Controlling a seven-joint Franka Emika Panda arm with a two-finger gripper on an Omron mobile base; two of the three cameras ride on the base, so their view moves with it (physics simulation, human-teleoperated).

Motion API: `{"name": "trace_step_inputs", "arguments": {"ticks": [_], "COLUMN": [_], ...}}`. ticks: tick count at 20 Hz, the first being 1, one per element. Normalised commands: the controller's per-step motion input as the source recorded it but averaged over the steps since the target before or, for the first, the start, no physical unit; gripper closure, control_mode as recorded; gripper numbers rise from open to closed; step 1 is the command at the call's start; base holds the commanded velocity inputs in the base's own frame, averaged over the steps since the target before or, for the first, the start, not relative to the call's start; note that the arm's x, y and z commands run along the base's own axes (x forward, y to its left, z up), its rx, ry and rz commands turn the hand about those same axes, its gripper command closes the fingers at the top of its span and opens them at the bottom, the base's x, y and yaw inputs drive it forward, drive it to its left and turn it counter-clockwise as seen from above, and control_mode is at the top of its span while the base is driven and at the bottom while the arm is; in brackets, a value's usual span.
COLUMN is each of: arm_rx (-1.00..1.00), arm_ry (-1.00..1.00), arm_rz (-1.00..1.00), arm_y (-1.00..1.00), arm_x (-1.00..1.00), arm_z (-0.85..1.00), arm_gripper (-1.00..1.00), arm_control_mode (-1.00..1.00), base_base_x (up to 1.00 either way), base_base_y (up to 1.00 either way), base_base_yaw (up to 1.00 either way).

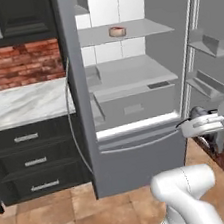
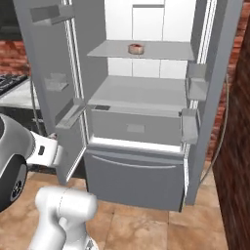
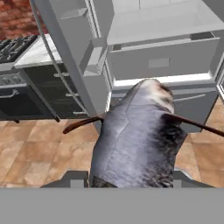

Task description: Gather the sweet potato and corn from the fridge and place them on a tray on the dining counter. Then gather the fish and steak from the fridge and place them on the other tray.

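Kitchen, tiled floor (image 1: 58,217), brick wall, black cabinets (image 1: 35,160) under a marble tabletop (image 1: 22,104).

Fridge (image 1: 133,106): grey, both upper doors swung wide, white interior lit; shelves bare but for one item.

Arm: white, drawn low outside the fridge front, right of the open compartment in the left base view.

Fish (image 3: 140,135): grey-silver body with thin dark fins, close before the hand camera, lying between the two fingers of the tool (image 3: 127,179); tool closed on it, clear of the shelves.

Steak (image 1: 117,31): small red slab with pale rim, on the upper shelf, well apart from the tool.

Step, as judged: second half of the task, fish in carriage. Next move calls for turning the base toward the dining counter and setting the fish on the other tray, then returning for the steak.
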Motion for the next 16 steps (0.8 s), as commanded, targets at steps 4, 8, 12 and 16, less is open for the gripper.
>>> {"name": "trace_step_inputs", "arguments": {"ticks": [4, 8, 12, 16], "arm_rx": [0.0, 0.0, 0.0, 0.0], "arm_ry": [0.0, 0.0, 0.0, 0.0], "arm_rz": [0.0, 0.0, 0.0, 0.0], "arm_y": [0.0, 0.0, 0.0, 0.0], "arm_x": [0.0, 0.0, 0.0, 0.0], "arm_z": [0.0, 0.0, 0.0, 0.0], "arm_gripper": [1.0, 1.0, 1.0, 1.0], "arm_control_mode": [1.0, 1.0, 1.0, 1.0], "base_base_x": [-0.73, -0.43, -0.13, 0.02], "base_base_y": [0.8, 0.75, 0.63, 0.57], "base_base_yaw": [0.25, 0.36, 0.46, 0.46]}}
